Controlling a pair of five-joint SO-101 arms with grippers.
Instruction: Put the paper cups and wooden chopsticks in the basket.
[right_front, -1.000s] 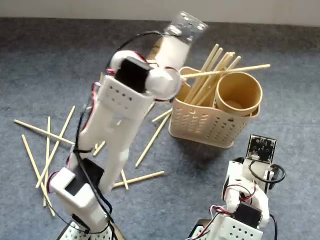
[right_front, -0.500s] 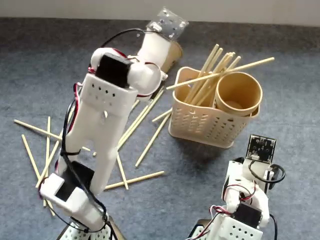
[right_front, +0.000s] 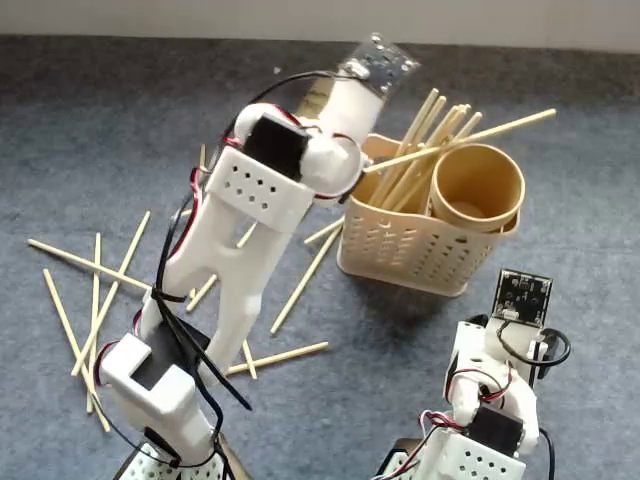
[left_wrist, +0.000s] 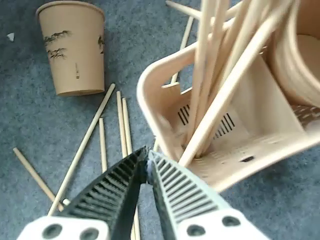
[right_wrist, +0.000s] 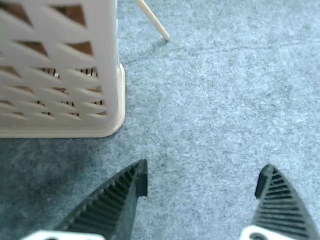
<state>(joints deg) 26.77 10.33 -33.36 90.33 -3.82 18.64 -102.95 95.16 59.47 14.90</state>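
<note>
My left gripper is shut with nothing between its fingers, just outside the rim of the beige slotted basket. Several wooden chopsticks lean inside the basket beside a paper cup. A second paper cup sits on the grey carpet beyond the gripper. In the high view the left arm stretches to the basket's left side and hides most of that cup. My right gripper hangs open over bare carpet beside the basket's wall.
Several loose chopsticks lie scattered on the carpet left of the left arm, and a few more lie between it and the basket. One chopstick tip shows past the basket. The right arm stands below the basket.
The left arm swung left towards the loose cup, then came back right to the basket's rim. The long chopstick lying across the basket tilted a little. The right arm stayed still.
</note>
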